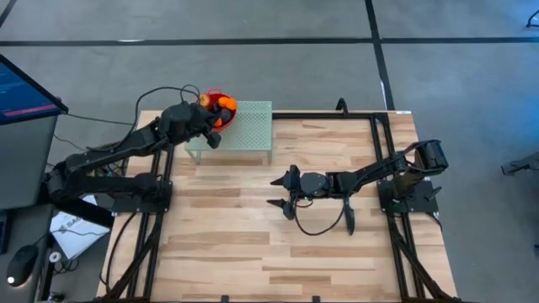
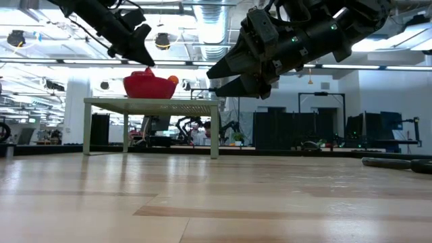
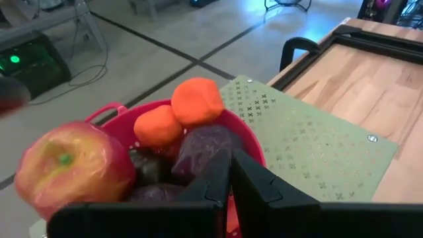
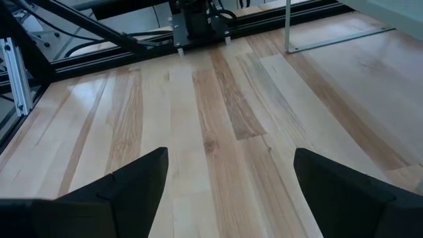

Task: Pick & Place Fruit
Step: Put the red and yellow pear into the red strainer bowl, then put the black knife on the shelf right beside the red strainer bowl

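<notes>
Red bowl [image 1: 221,108]: upper left of the high view, on the left end of a pale green perforated stand [image 1: 244,128] at the bench's far edge. Contents: fruit, namely one smooth red-yellow apple [image 3: 71,165], three bright orange balls [image 3: 197,100], and dark purple plums [image 3: 208,147], heaped to the rim.

Left claw [image 3: 230,173]: over the bowl, fingers clenched together, gripping nothing.

Right claw [image 1: 285,192]: mid-frame, raised above bare plank wood, fingers spread wide, released.

Bench [image 1: 278,252]: light striped wood, black rail frame at the sides, lower half open.

Bare table [image 1: 253,244]; corner stand [image 1: 244,135]
</notes>
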Available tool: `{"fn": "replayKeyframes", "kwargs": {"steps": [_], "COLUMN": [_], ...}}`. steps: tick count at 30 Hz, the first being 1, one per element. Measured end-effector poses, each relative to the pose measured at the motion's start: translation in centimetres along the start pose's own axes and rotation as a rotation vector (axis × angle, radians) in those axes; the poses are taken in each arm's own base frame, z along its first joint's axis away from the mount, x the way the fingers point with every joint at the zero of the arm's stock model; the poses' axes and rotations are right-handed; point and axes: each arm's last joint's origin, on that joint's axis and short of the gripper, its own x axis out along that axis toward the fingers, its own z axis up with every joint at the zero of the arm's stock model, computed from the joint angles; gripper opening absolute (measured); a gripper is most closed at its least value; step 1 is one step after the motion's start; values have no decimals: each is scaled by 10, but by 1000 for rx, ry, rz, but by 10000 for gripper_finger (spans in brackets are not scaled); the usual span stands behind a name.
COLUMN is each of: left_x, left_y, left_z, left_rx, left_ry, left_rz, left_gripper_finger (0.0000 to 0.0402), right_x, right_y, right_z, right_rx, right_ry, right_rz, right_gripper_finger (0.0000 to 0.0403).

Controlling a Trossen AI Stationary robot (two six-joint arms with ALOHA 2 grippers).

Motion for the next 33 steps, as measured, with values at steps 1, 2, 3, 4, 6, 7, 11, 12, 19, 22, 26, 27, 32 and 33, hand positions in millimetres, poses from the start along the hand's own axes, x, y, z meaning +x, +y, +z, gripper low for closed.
{"fn": "replayKeyframes", "kwargs": {"steps": [1,2,3,4,6,7,11,12,19,22,26,27,32,33], "left_x": [0,0,0,0,0,0,0,0,-2,-12,-40,-49,-95,-104], "left_y": [0,0,0,0,0,0,0,0,1,3,8,8,10,10], "left_z": [0,0,0,0,0,0,-1,-1,-1,9,30,34,41,39], "left_rx": [1,1,1,0,-3,-5,-3,-2,-9,-28,-64,-72,-64,-46], "left_ry": [2,3,2,3,5,5,12,14,9,-47,-171,-206,-363,-389], "left_rz": [0,0,0,0,0,0,0,0,-2,-10,-56,-89,-359,-411], "left_gripper_finger": [8,8,8,8,8,8,20,28,103,126,143,145,135,129], "right_x": [0,0,0,0,0,0,0,0,0,0,0,1,-1,-4], "right_y": [0,0,0,0,0,0,0,0,0,0,-2,-3,-1,0], "right_z": [0,0,0,0,0,0,0,0,0,0,0,0,4,6], "right_rx": [-3,-4,-6,-6,-6,-6,-7,-6,-6,-6,35,48,19,7], "right_ry": [0,0,0,0,0,0,0,-1,0,0,3,5,-41,-50], "right_rz": [0,0,0,0,0,0,0,0,0,0,-5,-4,-59,-85], "right_gripper_finger": [322,322,322,322,322,322,322,322,322,322,322,322,316,312]}}
